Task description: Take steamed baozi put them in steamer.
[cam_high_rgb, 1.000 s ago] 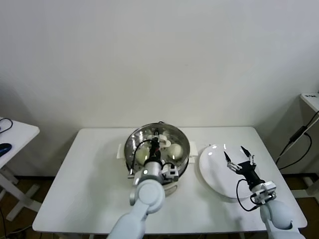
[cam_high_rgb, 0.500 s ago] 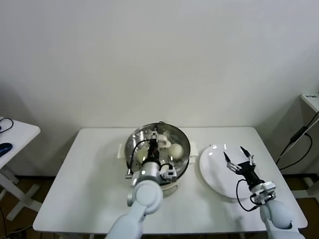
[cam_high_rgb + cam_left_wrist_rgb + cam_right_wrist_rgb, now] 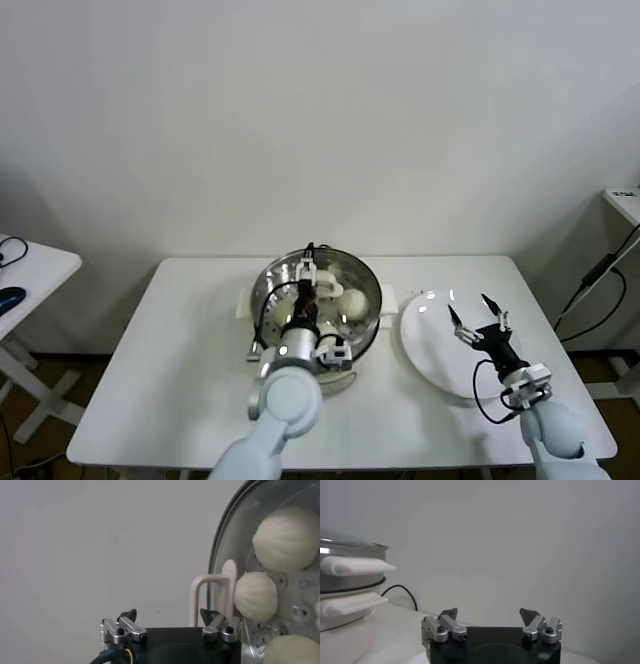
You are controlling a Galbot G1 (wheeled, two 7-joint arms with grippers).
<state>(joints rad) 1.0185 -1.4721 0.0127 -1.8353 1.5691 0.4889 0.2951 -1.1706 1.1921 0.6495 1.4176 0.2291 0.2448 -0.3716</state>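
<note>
Letting go of the handle of the steamer's glass lid with my left gripper (image 3: 168, 618), jaws spread and empty, keeps the baozi (image 3: 255, 596) undisturbed; right gripper (image 3: 476, 318) waits spread over the plate (image 3: 425, 340).

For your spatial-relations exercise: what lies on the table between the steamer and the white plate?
Only a narrow bare strip of table separates the steamer from the plate, plus the steamer's side handle; the head view shows it.

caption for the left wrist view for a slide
Left hand, open and empty, over the steamer, with three baozi visible on its perforated tray.
</note>
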